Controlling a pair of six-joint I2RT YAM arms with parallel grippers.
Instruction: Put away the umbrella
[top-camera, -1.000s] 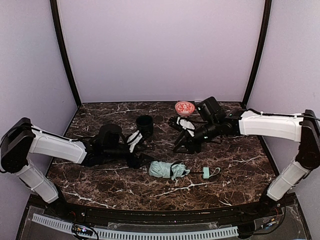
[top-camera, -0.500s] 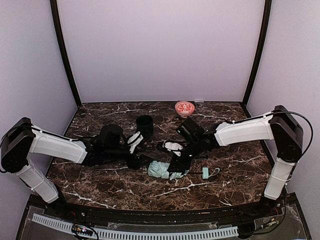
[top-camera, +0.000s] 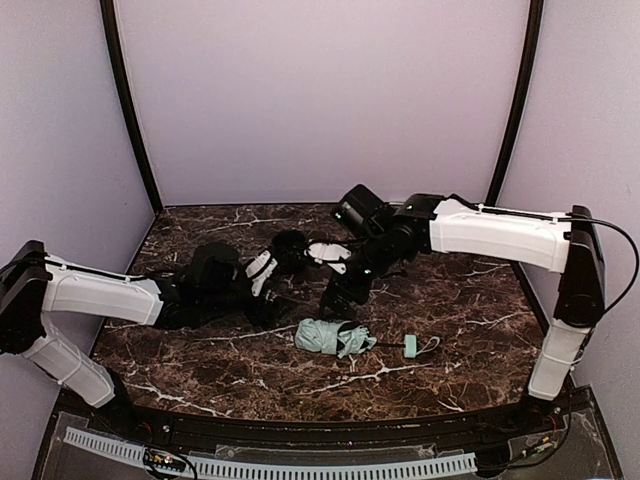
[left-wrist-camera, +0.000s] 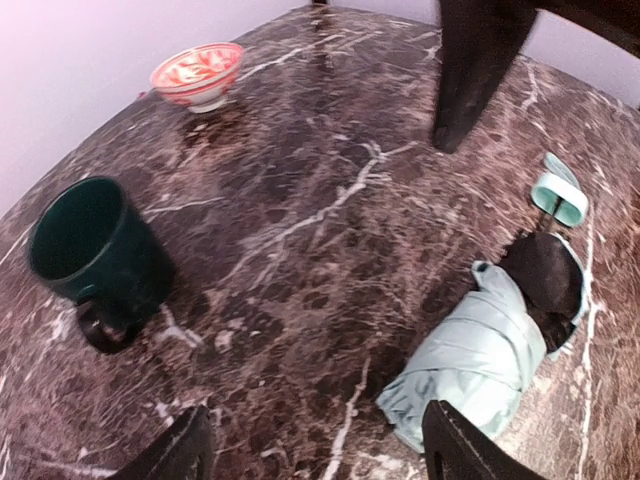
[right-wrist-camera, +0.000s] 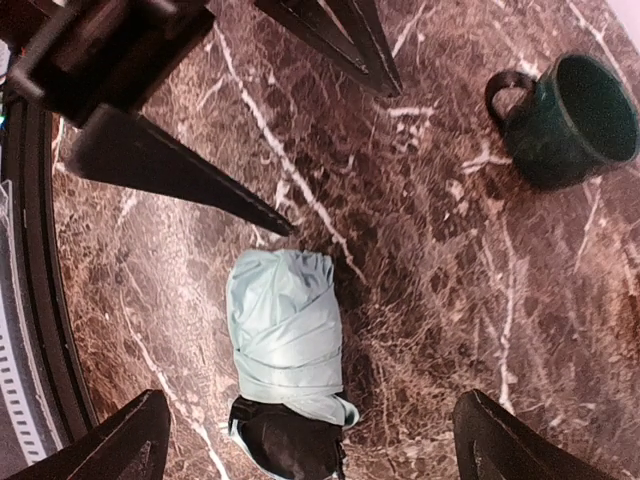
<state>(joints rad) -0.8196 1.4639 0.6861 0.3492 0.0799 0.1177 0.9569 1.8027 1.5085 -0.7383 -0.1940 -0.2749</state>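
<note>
Presently the umbrella (top-camera: 335, 337) lies furled on the marble table (top-camera: 470, 300) near its front edge, with the handle (top-camera: 411, 346) drawn out toward the right arm's side. The left gripper (left-wrist-camera: 315, 455) stands spread and empty just beside the fabric. The right gripper (right-wrist-camera: 318, 440) hangs above it, jaws wide, holding nothing.

Umbrella (top-camera: 331, 336) frt of mug (left-wrist-camera: 95, 250) (bowl (left-wrist-camera: 197, 75) behind)

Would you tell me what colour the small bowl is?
The bowl is red with a white pattern, clearest in the left wrist view.
</note>
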